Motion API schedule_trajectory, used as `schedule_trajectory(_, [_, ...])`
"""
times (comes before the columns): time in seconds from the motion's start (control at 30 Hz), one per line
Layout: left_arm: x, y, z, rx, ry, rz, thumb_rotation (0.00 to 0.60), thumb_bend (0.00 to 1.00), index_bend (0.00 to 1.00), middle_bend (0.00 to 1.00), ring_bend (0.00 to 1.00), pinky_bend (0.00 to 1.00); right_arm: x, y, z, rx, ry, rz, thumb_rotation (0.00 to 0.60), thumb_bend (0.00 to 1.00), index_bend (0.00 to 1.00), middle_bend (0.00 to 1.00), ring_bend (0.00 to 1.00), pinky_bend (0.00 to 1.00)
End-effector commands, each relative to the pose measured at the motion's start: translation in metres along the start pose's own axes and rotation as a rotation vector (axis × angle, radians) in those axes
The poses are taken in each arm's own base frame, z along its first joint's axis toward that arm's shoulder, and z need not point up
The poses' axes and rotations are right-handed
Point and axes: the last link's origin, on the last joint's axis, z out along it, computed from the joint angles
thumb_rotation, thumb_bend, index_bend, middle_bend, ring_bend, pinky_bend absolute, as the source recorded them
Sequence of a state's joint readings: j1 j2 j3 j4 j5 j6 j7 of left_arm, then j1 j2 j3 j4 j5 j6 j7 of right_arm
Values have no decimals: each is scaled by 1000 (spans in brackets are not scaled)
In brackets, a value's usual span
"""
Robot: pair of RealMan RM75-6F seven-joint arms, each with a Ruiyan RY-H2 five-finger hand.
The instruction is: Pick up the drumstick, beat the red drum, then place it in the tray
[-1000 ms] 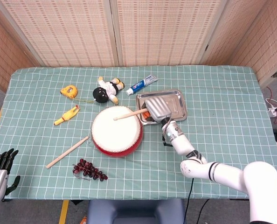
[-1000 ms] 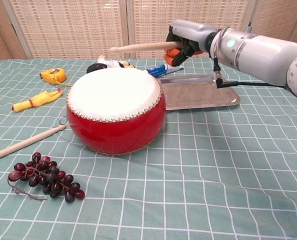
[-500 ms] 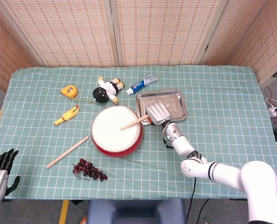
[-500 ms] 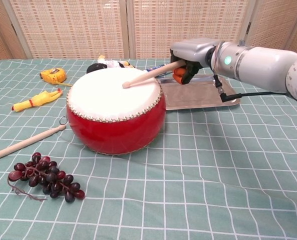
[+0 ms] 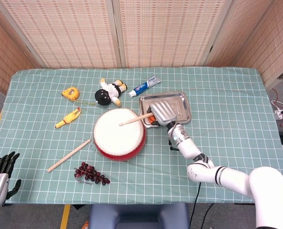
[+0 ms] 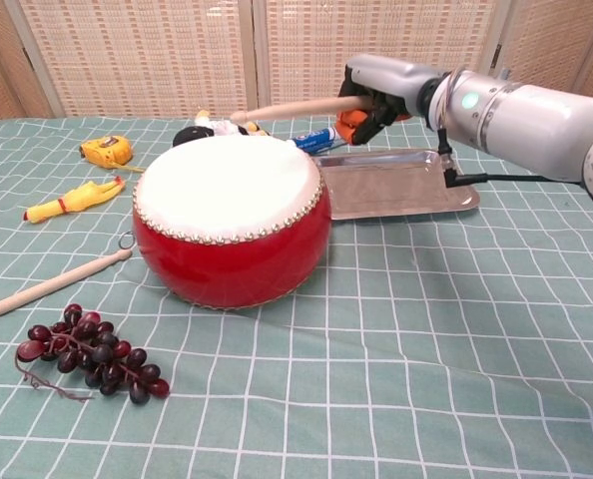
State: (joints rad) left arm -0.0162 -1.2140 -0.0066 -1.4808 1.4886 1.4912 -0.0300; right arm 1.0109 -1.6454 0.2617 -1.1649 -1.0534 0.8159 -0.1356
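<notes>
Chest view: our right hand (image 6: 376, 95) grips the drumstick (image 6: 292, 108), its shaft held clear above the red drum (image 6: 232, 225). Beside the drum, the tray (image 6: 406, 195) lies bare where visible. Head view: our left hand (image 5: 1, 174) rests at the table corner, fingers apart.

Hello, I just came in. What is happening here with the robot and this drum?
The robot's right hand holds a drumstick, its tip raised above the white skin of the red drum, not touching it. The metal tray lies just behind the drum, under that hand. The left hand rests open at the table's near left corner. A second stick lies untouched left of the drum.
</notes>
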Motion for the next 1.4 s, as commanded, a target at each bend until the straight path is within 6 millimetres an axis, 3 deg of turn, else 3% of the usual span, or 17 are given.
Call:
schedule_trajectory(0.03, [0,0,0,0,-1,0,600,361,68,11,0,10,-24,13,1,-5,-113,-362,600,625,1000,972,1000,1000])
schedule_trajectory(0.1, [0,0,0,-1,-1,-1,600,361,67,11,0,10,-22,10,1,-30,-87,-325,600,625,1000,972,1000,1000])
schedule_trajectory(0.27, [0,0,0,-1,2,-1,600,361,67,11,0,10,-2,7,-2,-72,30,42,600,624,1000,972,1000,1000])
schedule_trajectory(0.47, [1,1,1,-6,4,-1,600,361,67,11,0,10,15,34,-7,-131,63,209,600,625,1000,972,1000,1000])
schedule_trajectory(0.8, [2,4,2,-11,3,9,600,362,67,11,0,10,-8,105,-24,-334,2,314,600,624,1000,972,1000,1000])
schedule_trajectory(0.97, [4,7,2,-12,3,17,600,361,67,12,0,10,-26,124,-22,-382,-41,288,600,625,1000,972,977,999])
schedule_trajectory(1.1, [5,9,2,-9,0,23,600,362,67,11,0,10,-38,123,-11,-384,-62,261,600,614,1000,950,901,952])
schedule_trajectory(1.23, [6,9,2,-1,-3,30,600,362,67,12,0,10,-45,115,1,-374,-73,269,600,544,979,858,784,857])
schedule_trajectory(1.4, [5,7,2,11,-12,32,600,361,67,11,0,10,-51,108,14,-376,-93,285,600,453,748,641,536,589])
